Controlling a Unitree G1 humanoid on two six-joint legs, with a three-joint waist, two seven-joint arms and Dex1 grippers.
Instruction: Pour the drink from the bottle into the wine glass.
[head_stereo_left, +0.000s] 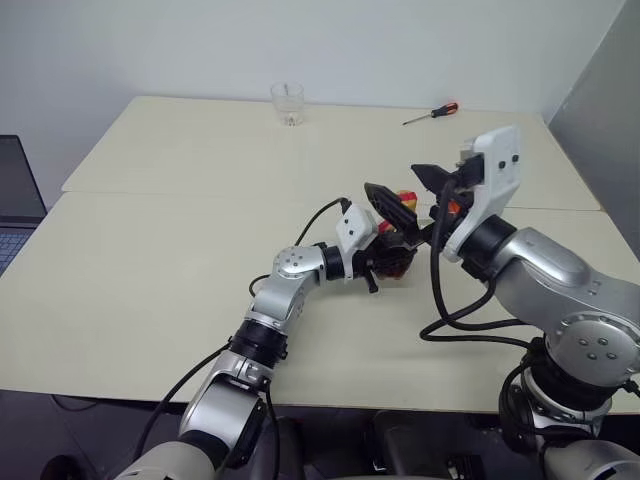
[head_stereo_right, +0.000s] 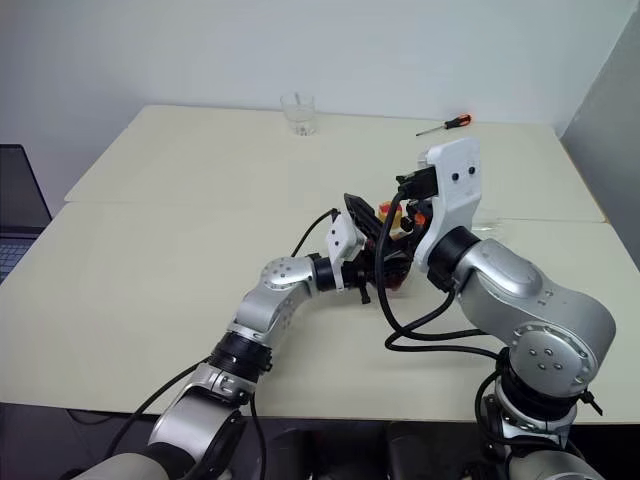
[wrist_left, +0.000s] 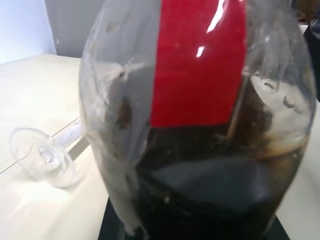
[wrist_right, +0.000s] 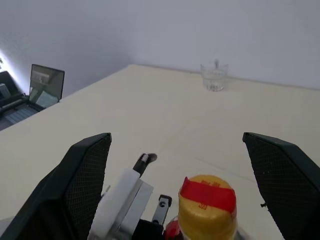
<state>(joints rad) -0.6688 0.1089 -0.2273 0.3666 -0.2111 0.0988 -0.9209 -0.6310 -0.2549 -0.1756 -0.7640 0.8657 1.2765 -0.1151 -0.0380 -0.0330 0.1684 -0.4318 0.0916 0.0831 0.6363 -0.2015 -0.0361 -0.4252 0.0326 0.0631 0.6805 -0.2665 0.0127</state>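
Left gripper (head_stereo_left: 392, 250) is clamped on the bottle (wrist_left: 200, 120), holding it upright near the middle of the cream table (head_stereo_left: 170, 270); dark drink (wrist_left: 210, 190) fills the lower body below a red label strip. Right gripper (wrist_right: 187, 165) hangs just above with its fingers (wrist_right: 82, 175) spread wide on either side of the yellow cap (wrist_right: 206, 205), gripping nothing. Wine glass (wrist_left: 47, 152) lies on its side just beyond the bottle, while a tumbler (head_stereo_left: 287, 103) and a screwdriver (head_stereo_left: 432, 113) sit well apart at the far edge.
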